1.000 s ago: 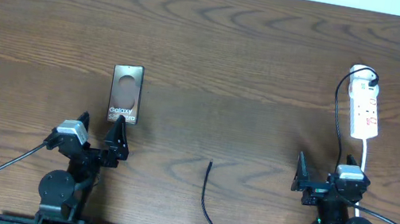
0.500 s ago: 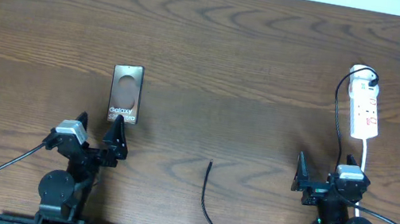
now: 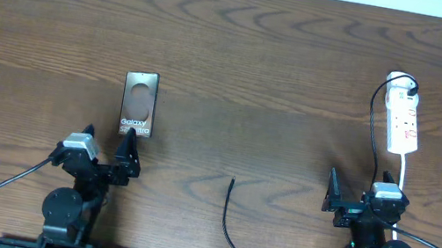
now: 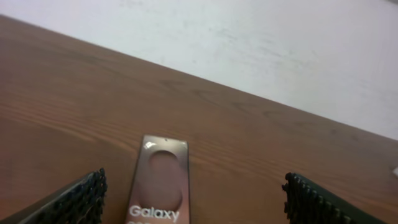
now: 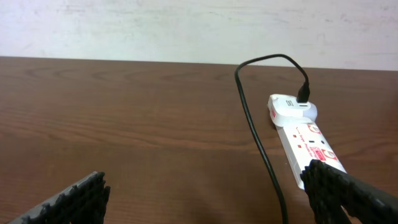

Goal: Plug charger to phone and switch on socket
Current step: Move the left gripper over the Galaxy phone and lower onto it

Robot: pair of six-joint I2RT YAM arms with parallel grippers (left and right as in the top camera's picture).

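Note:
The phone (image 3: 138,104) lies flat at the table's left, its "Galaxy" lettering facing up. It also shows in the left wrist view (image 4: 161,186). My left gripper (image 3: 108,149) is open and empty just in front of the phone's near end, which lies beyond and below its fingers (image 4: 196,199). The charger is a thin black cable. Its free plug tip (image 3: 232,180) lies near the table's middle front. Its other end is plugged in at the far end of the white socket (image 3: 403,117), which also shows in the right wrist view (image 5: 308,140). My right gripper (image 3: 359,197) is open and empty in front of the socket (image 5: 205,186).
The charger cable (image 5: 255,130) runs along the socket's left side toward the front edge. The socket's white cord (image 3: 403,175) runs down beside my right gripper. Thick black robot cables loop at the front edge on both sides.
My left gripper has barely moved. The right arm, phone, cable and socket have not moved.

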